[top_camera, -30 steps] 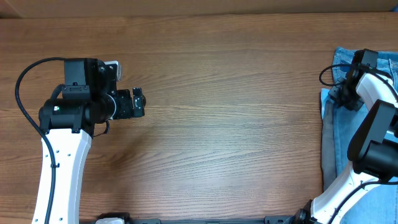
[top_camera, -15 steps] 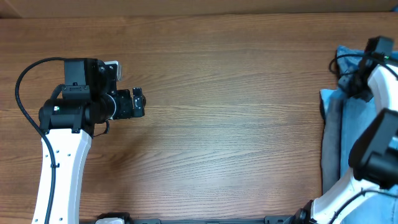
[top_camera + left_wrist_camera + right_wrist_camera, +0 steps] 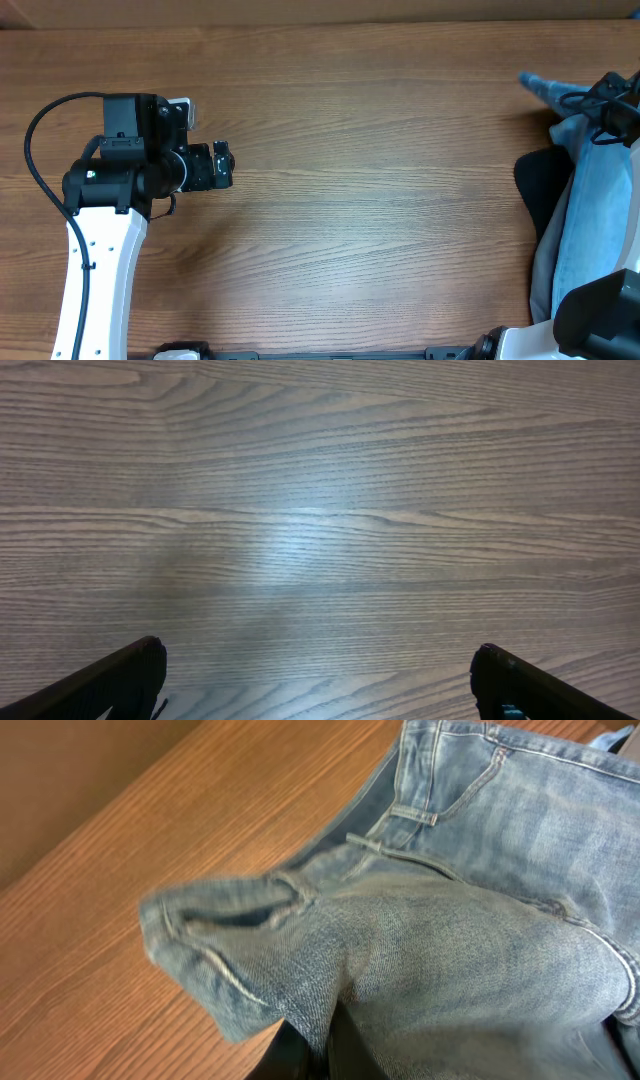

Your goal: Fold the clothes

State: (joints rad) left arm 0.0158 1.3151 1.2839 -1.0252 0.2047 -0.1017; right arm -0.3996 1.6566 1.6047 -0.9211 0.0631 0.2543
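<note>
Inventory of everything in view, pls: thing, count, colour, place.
jeans: one, light blue washed denim, right edge of the table, bunched and raised near the waistband.
black garment: one, black, right edge, partly under the jeans.
grey garment: one, grey, a strip along the jeans at lower right.
table: one, brown wood grain, under everything.
left gripper: one, black, over bare wood at the left, open and holding nothing.
right gripper: one, black, far right, apparently shut on the jeans.

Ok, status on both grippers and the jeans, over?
Left gripper open over bare table. Right gripper shut on jeans, bunched and raised at the right edge. Black garment lies beside them.
</note>
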